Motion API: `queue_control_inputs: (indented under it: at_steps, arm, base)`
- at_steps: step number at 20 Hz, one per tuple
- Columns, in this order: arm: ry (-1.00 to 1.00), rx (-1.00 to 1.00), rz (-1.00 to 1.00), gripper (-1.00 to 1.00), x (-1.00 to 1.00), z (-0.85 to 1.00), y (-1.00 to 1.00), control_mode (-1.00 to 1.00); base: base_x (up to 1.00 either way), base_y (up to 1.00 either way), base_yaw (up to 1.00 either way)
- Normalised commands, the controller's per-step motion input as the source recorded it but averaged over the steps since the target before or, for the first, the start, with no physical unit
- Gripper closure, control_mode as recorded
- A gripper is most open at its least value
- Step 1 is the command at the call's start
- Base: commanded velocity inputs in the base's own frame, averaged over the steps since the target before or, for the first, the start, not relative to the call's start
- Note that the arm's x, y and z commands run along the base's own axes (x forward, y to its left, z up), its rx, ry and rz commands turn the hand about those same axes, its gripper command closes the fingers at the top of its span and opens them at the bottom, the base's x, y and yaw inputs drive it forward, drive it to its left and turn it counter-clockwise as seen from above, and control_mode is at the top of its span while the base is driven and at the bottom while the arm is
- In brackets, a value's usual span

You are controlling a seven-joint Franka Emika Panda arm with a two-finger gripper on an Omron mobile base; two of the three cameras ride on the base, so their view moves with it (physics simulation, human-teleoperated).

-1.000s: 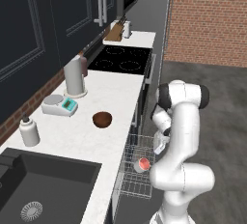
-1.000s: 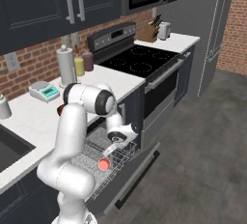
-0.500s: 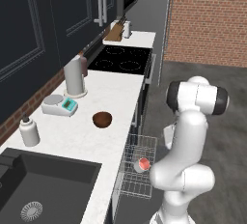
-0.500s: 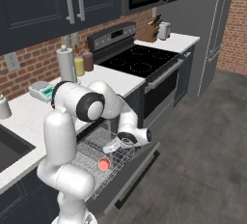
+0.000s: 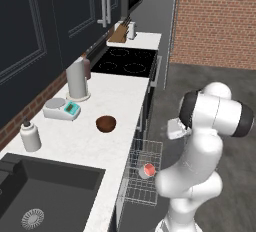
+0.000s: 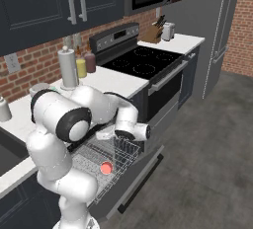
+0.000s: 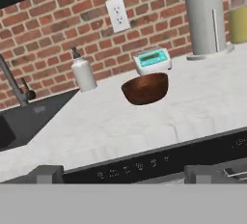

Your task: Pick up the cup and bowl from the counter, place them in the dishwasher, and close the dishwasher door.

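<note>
So the count was: one bowl [image 5: 106,123] mid-frame on the counter [image 5: 120,101], one cup [image 5: 148,169] down in the dishwasher rack [image 5: 142,176], one soap bottle [image 5: 30,136] at left, one kitchen scale [image 5: 62,109], one tall grey canister [image 5: 76,79].

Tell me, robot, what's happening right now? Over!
Gripper open, empty, facing bowl. Cup in dishwasher rack. Nothing blocking bowl.

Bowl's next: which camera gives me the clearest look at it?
The hand view: the bowl sits centred and unobstructed on the counter, in front of the small scale. The left base view shows it smaller from above. In the right base view the arm stands in front of that stretch of counter.
</note>
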Motion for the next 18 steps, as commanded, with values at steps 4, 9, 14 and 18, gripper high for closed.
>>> queue_control_inputs:
  at_steps: [4, 9, 14, 18]
  arm:
    - [0.16, 0.0, -0.32, -1.0, 0.0, 0.67, 0.88, -1.0]
    - [0.3, -0.07, -0.27, -1.0, 0.0, 0.75, 0.32, -1.0]
    - [0.61, -0.18, -0.28, -1.0, 0.05, 0.75, 0.05, -1.0]
    - [0.67, -0.16, -0.16, -1.0, 0.11, 0.42, 0.38, -1.0]
  base:
    - [0.0, 0.0, 0.0]
    - [0.0, 0.0, 0.0]
    - [0.0, 0.0, 0.0]
    - [0.0, 0.0, 0.0]
